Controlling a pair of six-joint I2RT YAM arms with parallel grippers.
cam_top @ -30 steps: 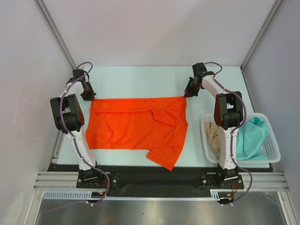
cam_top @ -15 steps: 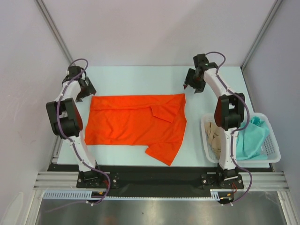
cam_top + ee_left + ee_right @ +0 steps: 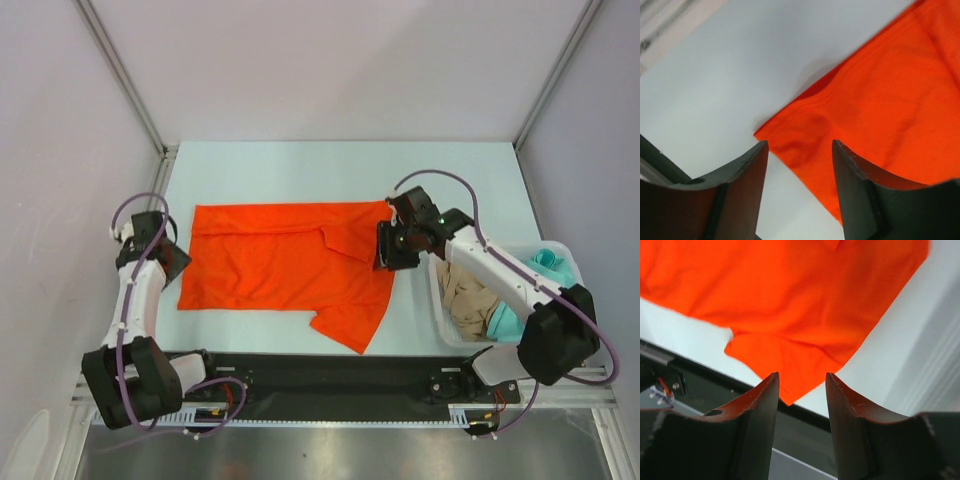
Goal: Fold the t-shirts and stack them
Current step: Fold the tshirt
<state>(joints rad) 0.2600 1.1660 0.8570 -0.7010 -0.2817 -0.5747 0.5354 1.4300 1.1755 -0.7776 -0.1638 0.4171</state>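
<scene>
The orange-red t-shirt [image 3: 285, 265] lies spread flat on the table, one sleeve [image 3: 350, 330] pointing at the near edge. My left gripper [image 3: 172, 258] hovers open just off the shirt's left edge; in the left wrist view the shirt's corner [image 3: 790, 140] shows between the empty open fingers of this gripper [image 3: 799, 145]. My right gripper [image 3: 392, 246] is open over the shirt's right edge, and in the right wrist view the sleeve [image 3: 775, 357] lies below that gripper [image 3: 801, 377], untouched. The beige t-shirt [image 3: 468, 300] and the teal t-shirt [image 3: 548, 264] sit crumpled in the basket.
The white mesh basket [image 3: 438, 312] stands at the right, partly under my right arm. A black rail [image 3: 330, 372] runs along the near table edge. Grey walls close in the left, back and right sides.
Both grippers opened and let go of the shirt's far corners, then moved toward the near side. The shirt has settled flat. The jaws have since narrowed a little.
</scene>
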